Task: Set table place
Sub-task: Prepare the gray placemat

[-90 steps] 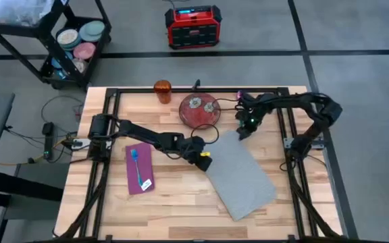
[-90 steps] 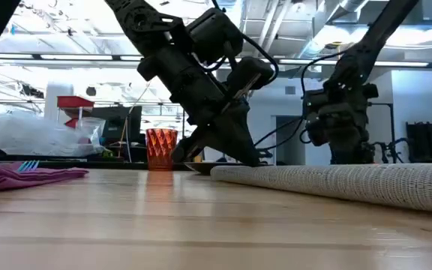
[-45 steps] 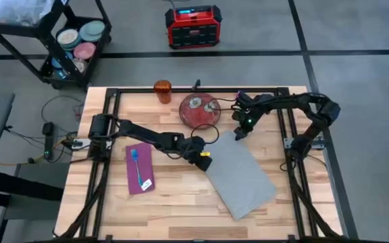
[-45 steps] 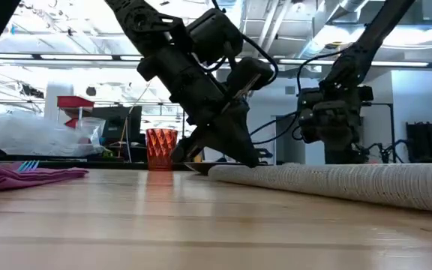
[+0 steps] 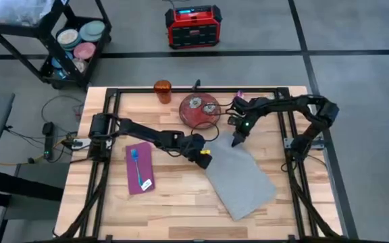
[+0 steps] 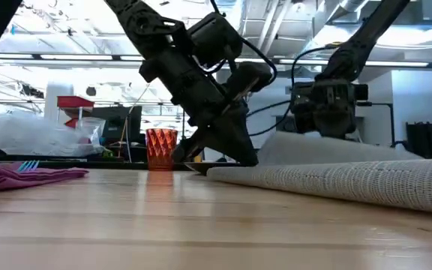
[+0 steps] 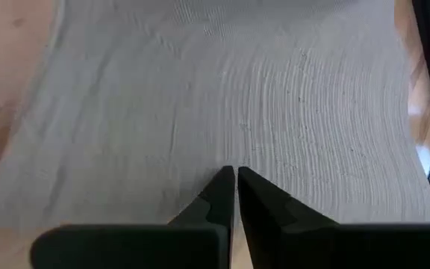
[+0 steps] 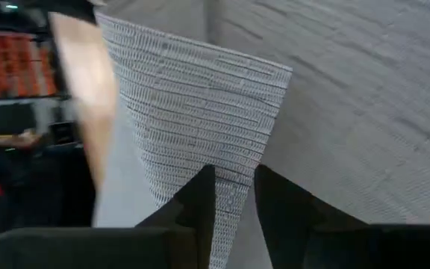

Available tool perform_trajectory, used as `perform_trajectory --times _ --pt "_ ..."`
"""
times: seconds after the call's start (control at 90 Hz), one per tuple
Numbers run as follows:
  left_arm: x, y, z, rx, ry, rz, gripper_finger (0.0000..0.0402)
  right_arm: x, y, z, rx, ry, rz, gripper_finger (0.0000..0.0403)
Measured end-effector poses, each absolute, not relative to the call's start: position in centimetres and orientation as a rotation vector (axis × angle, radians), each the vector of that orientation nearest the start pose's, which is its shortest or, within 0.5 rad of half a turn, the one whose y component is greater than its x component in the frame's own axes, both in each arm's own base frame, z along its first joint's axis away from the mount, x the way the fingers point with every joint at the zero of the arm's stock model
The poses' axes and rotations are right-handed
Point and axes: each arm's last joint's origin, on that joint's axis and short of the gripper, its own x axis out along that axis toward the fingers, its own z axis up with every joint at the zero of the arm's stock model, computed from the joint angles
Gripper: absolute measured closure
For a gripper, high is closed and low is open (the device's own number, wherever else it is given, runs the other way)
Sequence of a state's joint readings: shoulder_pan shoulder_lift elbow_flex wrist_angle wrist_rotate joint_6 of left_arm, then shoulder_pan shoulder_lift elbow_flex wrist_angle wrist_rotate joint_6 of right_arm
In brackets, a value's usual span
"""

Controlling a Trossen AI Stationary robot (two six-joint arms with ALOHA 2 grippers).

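Observation:
The grey placemat (image 5: 243, 177) lies slanted on the table (image 5: 181, 202), right of the middle. My left gripper (image 5: 205, 159) is shut at the mat's left corner. My right gripper (image 5: 237, 139) is shut on the mat's far corner, which stands raised off the wood (image 6: 306, 146). Behind them, the red plate (image 5: 199, 110) and the orange cup (image 5: 162, 89) rest on the table's far part. The purple napkin (image 5: 139, 169) lies flat at the left with a blue utensil (image 5: 137, 164) on it. My left gripper is shut over the placemat's left corner without holding it, slanting down from the table's left. That corner (image 6: 217, 172) stays low on the table. My right gripper pinches the placemat's far corner (image 8: 234, 183) between its two fingers, coming from above. The corner is lifted and curls up off the table while the rest of the mat lies flat.
A black frame (image 5: 113, 101) runs around the tabletop's edges. Bare wood (image 5: 181, 209) lies along the near edge. Off the table stand a black cart (image 5: 66, 47) with dishes at the far left and a red box (image 5: 193, 25) on the floor.
My right gripper has moved toward the table's left and a little toward its near edge. The placemat's far corner has risen off the table and curled up with it. The mat's near part and the corner beneath my left gripper have stayed in place.

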State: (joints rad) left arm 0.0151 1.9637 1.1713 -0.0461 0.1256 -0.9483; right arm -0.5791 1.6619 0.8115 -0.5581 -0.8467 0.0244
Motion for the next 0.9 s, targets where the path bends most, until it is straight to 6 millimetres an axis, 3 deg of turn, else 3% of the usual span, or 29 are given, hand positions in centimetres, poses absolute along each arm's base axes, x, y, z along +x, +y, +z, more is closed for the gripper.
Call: perform_trajectory --times 0.167,0.344,0.711,0.9 --pt "40.0 0.8 14.3 -0.952 0.819 0.313 0.0399 24.8 -12.1 14.9 0.945 1.031 0.313 0.0339" --pt "40.0 1.0 14.3 -0.951 0.814 0.322 0.0399 26.6 -10.9 16.4 0.889 1.027 0.383 0.0396" --pt "40.0 1.0 14.3 -0.938 0.799 0.347 0.0399 29.8 -7.9 19.4 0.827 1.027 0.479 0.0402" --pt "39.8 0.7 15.0 -0.963 0.845 0.245 0.0399 30.5 -4.8 22.0 0.774 1.082 0.522 0.0403"
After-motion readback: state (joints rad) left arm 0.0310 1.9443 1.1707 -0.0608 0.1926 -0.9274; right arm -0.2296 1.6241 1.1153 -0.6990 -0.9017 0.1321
